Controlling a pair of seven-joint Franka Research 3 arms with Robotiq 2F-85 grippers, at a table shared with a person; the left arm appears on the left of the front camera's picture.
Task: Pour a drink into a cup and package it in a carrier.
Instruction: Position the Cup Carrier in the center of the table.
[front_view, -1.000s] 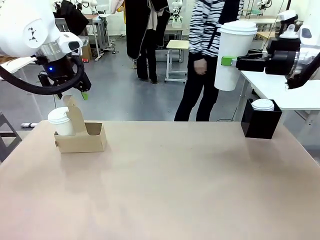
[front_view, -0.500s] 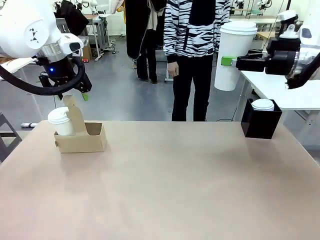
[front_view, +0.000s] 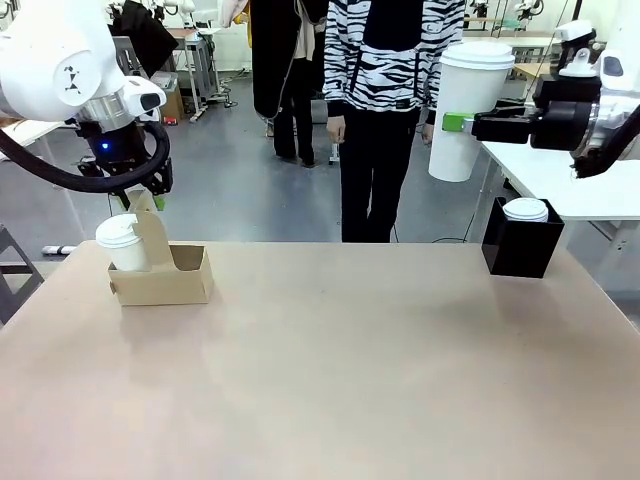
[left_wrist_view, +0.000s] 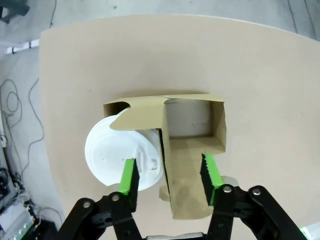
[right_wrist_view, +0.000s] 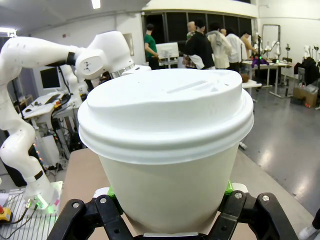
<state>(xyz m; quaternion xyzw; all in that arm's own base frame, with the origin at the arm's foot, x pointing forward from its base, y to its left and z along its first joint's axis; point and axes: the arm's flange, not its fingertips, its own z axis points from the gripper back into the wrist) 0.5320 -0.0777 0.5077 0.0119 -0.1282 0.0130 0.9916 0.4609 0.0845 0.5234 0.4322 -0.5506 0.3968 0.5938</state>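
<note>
Cardboard carrier (front_view: 165, 285): its handle tab (left_wrist_view: 187, 192) is straddled by the spread jaws of the left gripper (left_wrist_view: 168, 161), probably for lifting. Well right of the carrier, a lidded cup (right_wrist_view: 167, 150) is pinched aloft by the right gripper (right_wrist_view: 168, 191).

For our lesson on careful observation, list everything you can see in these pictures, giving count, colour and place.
table: 1, beige, foreground
carrier: 1, brown cardboard, table's left side
box: 1, black, table's far right edge
cups: 3, white, lidded; one in the carrier, one in the box, one held high at right
people: several, one in a striped top, standing beyond the table
left gripper: 1, black with green pads, open around the carrier's handle tab
right gripper: 1, black with green pads, shut on the raised cup
</note>
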